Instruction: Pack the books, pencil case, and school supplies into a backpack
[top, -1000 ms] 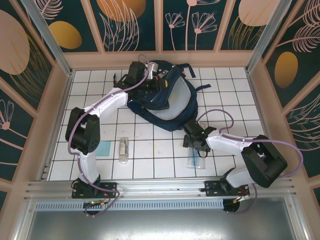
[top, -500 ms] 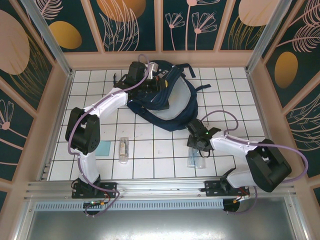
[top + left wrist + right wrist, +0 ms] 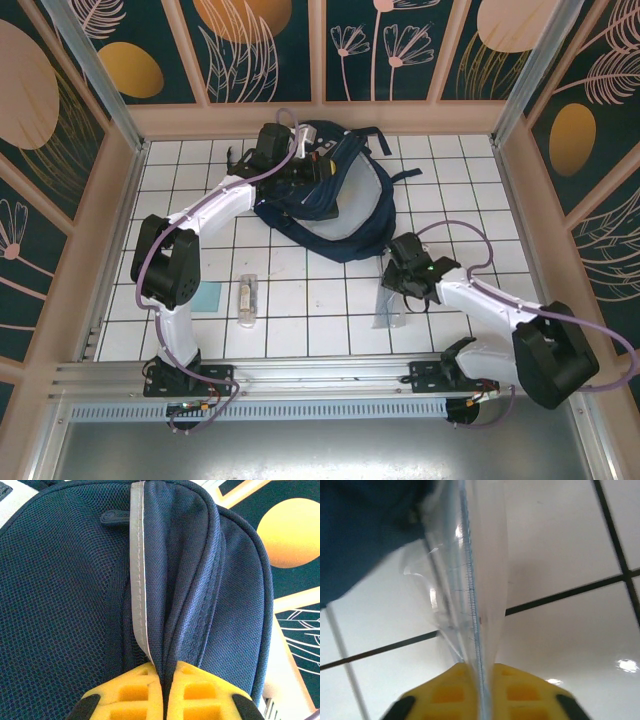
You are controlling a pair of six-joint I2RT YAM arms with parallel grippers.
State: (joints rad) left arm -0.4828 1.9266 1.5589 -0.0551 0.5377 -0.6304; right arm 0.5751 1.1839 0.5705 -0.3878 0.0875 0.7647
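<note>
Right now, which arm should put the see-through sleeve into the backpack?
The right arm. The right pincer is shut on the clear sleeve, near the backpack. The left pincer is shut on a fold of the backpack's fabric, so it isn't free.

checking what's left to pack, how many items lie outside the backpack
3: a teal card at near left, a clear packet just right of it, a clear sleeve pinched in the right gripper. The backpack may hide more.
</note>
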